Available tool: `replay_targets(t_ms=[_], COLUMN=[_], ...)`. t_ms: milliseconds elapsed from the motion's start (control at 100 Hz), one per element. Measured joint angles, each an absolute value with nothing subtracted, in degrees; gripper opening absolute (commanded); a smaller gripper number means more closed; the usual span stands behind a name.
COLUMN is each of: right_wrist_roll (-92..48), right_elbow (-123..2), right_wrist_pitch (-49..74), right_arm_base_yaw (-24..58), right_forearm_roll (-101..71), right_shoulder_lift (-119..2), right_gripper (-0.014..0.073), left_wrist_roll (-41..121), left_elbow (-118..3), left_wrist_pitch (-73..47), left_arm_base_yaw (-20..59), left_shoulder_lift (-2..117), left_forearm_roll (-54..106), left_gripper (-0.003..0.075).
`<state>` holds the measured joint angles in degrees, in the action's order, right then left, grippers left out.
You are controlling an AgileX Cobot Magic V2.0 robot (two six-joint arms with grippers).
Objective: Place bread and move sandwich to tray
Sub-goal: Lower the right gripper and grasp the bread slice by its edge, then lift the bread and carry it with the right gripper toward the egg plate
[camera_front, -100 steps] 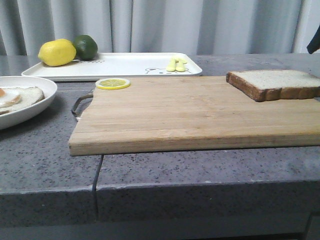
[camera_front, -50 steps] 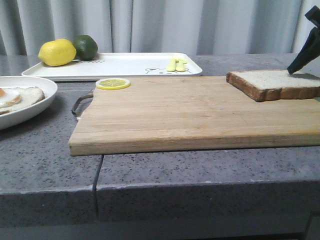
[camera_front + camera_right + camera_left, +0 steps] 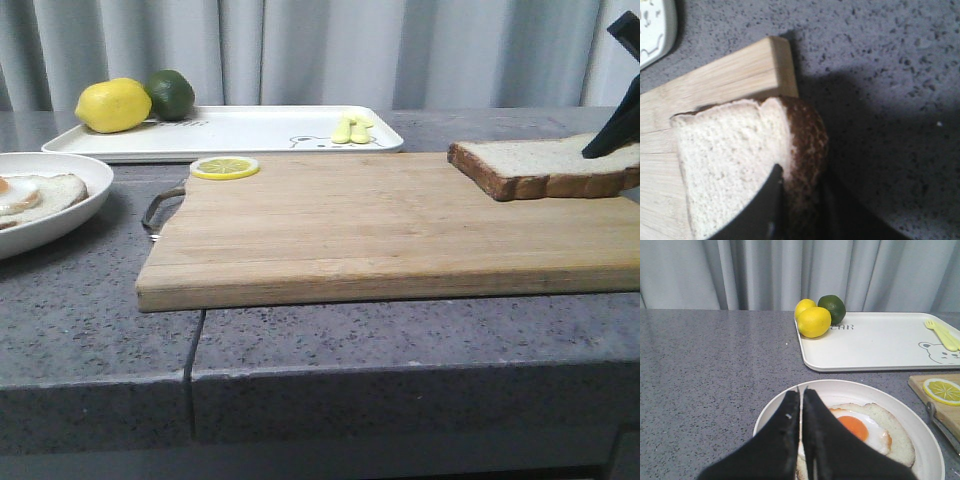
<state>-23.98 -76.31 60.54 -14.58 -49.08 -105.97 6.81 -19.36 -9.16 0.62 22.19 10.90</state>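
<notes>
Far left: plate [image 3: 85,190] with the egg-topped slice [image 3: 865,432] on the worktop [image 3: 300,340]; left gripper [image 3: 801,405] hangs over it, fingers pressed together, empty. Behind: tray [image 3: 250,130], clear in the middle. Right: bread [image 3: 540,165] at the cutting board's [image 3: 380,225] far corner, right gripper [image 3: 800,200] clamped on its crust edge. Risk: thin edge grip, so the soft slice may tear or droop out when lifted.

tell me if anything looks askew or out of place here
The bread lies flat on the board, with the right gripper closed on its crust. The board also sits back from the counter's front edge. Nothing looks spilled or damaged.
</notes>
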Motion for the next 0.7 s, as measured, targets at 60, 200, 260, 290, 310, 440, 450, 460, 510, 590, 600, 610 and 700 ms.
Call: replay_targets(t_ms=[60, 200, 260, 290, 310, 440, 450, 460, 510, 590, 600, 610, 700], right_wrist_roll=[-23.98, -23.98, -23.98, -23.98, -23.98, -23.98, -23.98, -23.98, -23.98, -24.07, -24.07, -24.07, -24.07], right_elbow=[-76.31, -77.80, -79.16, -79.84, -80.36, -83.14, -83.25, -83.44, -83.83, -84.01, -84.01, -84.01, -84.01], right_wrist_pitch=[60.70, 62.38, 63.91, 64.57, 64.94, 66.66, 66.66, 66.79, 66.94, 67.59, 67.68, 67.72, 67.83], right_arm_base_yaw=[-14.58, -14.67, -14.70, -14.80, -14.80, -14.80, -14.80, -14.80, -14.80, -14.55, -14.51, -14.39, -12.68], right_forearm_roll=[-49.19, -48.83, -48.86, -49.11, -49.33, -52.24, -52.45, -52.92, -54.54, -56.47, -56.60, -56.75, -57.71], right_shoulder_lift=[-105.97, -105.97, -105.97, -105.97, -105.84, -103.79, -103.50, -103.35, -102.22, -100.62, -100.61, -100.42, -99.66], right_gripper=[-0.0060, -0.0060, -0.0060, -0.0060, -0.0060, -0.0060, -0.0060, -0.0060, -0.0060, -0.0060, -0.0060, -0.0060, -0.0060], left_wrist_roll=[6.81, 6.81, 6.81, 6.81, 6.81, 6.81, 6.81, 6.81, 6.81, 6.81, 6.81, 6.81, 6.81], left_elbow=[-19.36, -19.36, -19.36, -19.36, -19.36, -19.36, -19.36, -19.36, -19.36, -19.36, -19.36, -19.36, -19.36], left_wrist_pitch=[-9.16, -9.16, -9.16, -9.16, -9.16, -9.16, -9.16, -9.16, -9.16, -9.16, -9.16, -9.16, -9.16], left_arm_base_yaw=[0.62, 0.62, 0.62, 0.62, 0.62, 0.62, 0.62, 0.62, 0.62, 0.62, 0.62, 0.62, 0.62], left_shoulder_lift=[22.19, 22.19, 22.19, 22.19, 22.19, 22.19, 22.19, 22.19, 22.19, 22.19, 22.19, 22.19, 22.19], left_forearm_roll=[10.90, 10.90, 10.90, 10.90, 10.90, 10.90, 10.90, 10.90, 10.90, 11.29, 11.27, 11.31, 12.25], left_gripper=[-0.0020, -0.0020, -0.0020, -0.0020, -0.0020, -0.0020, -0.0020, -0.0020, -0.0020, -0.0020, -0.0020, -0.0020, -0.0020])
